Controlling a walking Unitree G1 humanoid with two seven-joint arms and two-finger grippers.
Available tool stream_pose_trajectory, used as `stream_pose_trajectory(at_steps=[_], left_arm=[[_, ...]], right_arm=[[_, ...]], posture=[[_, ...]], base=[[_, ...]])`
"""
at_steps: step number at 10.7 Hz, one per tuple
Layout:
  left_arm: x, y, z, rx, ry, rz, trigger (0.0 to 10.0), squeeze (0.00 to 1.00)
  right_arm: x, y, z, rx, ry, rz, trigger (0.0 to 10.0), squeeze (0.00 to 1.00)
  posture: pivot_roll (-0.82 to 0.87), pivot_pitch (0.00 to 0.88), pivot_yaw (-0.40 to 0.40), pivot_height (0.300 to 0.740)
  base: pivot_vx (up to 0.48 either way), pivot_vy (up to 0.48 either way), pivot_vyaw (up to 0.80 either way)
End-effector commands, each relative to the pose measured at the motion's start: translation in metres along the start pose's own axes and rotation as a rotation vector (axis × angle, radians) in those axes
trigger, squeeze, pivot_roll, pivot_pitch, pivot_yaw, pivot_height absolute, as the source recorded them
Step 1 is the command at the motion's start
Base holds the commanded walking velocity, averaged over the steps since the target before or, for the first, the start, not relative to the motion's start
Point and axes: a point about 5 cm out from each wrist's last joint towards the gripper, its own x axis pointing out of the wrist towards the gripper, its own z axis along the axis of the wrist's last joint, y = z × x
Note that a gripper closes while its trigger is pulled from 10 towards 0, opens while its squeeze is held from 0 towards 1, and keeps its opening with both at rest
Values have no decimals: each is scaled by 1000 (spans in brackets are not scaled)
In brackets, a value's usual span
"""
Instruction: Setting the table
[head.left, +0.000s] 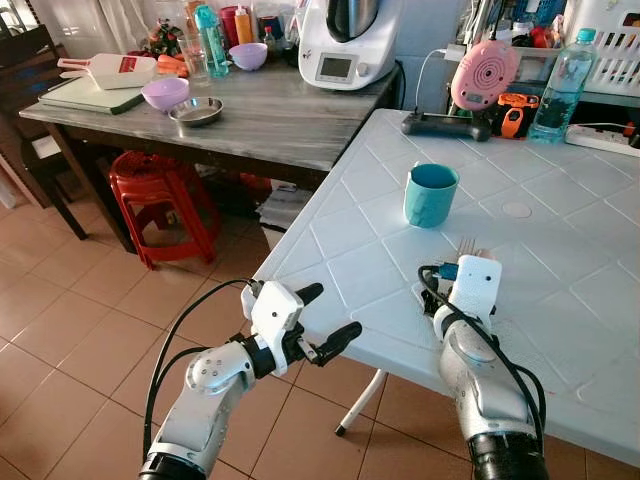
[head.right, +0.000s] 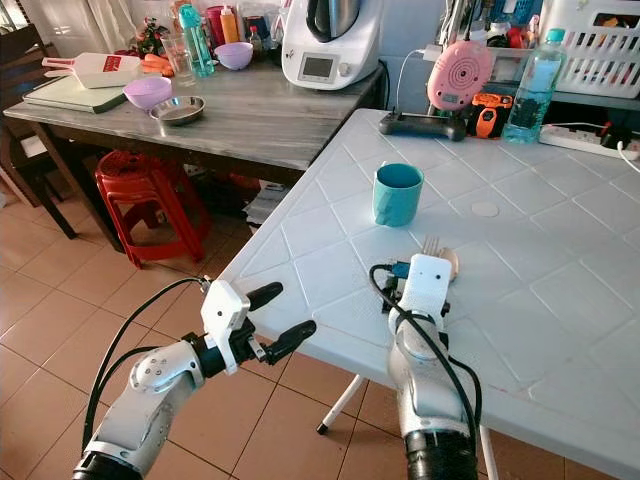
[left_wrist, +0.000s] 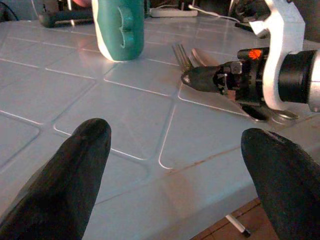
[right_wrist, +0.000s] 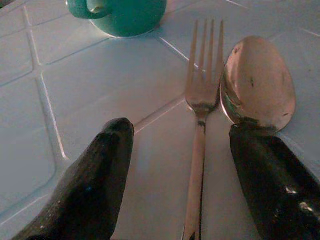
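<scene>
Setting the table, mid-step: on the white moulded-plastic surface (head.left: 560, 290), patterned with raised diamond panels, a steel fork (right_wrist: 200, 100) and steel spoon (right_wrist: 257, 82) lying side by side, touching at the heads, handles running back under the right gripper (right_wrist: 185, 165), tines and bowl aimed at a teal ceramic mug (head.left: 431, 194) standing upright just beyond. Right jaws apart, straddling the fork handle, one finger resting over the neck of the spoon, nothing clamped. Left gripper (head.left: 318, 322) held off the table's near edge above the terracotta floor tiles, jaws likewise apart and empty. Likely handling: both utensils light, rigid, thin and polished, so prone to slide on the glossy plastic and awkward to lift flat; best taken across the narrow handle near mid-length rather than at bowl or tines. Mug heavier and breakable, glazed and smooth, probably safest gripped by its wall or handle. Behind, a grey wooden side table (head.left: 260, 120) carrying lilac bowls, a metal dish and a white kitchen machine (head.left: 345, 40).
</scene>
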Motion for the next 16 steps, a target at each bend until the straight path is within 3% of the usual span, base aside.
stream_pose_trajectory(at_steps=[1,4,5,6,12,13,16], left_arm=[[0,0,2,21,7,-17,10000,0],[-4,7,10,34,1,-54,10000,0],[-5,8,10,39,9,-62,10000,0],[-5,8,10,45,14,-69,10000,0],[-4,2,9,49,27,-100,10000,0],[-4,1,9,44,27,-112,10000,0],[-4,-2,8,45,32,-128,10000,0]], right_arm=[[3,-2,-7,10,49,-10,10000,0],[17,-13,0,-10,70,-7,10000,0],[19,-14,0,-4,84,6,6039,0],[21,-12,-2,3,97,24,0,0],[21,-3,-19,-5,217,120,0,0],[20,-1,-22,-14,234,142,353,0],[17,2,-28,39,258,150,0,0]], posture=[[2,0,88,740],[11,0,80,740],[12,0,79,740],[11,0,79,740],[14,0,74,740],[13,0,73,740],[8,0,75,740]], base=[[0,0,0],[0,0,0],[0,0,0],[0,0,0],[0,0,0],[0,0,0],[0,0,0]])
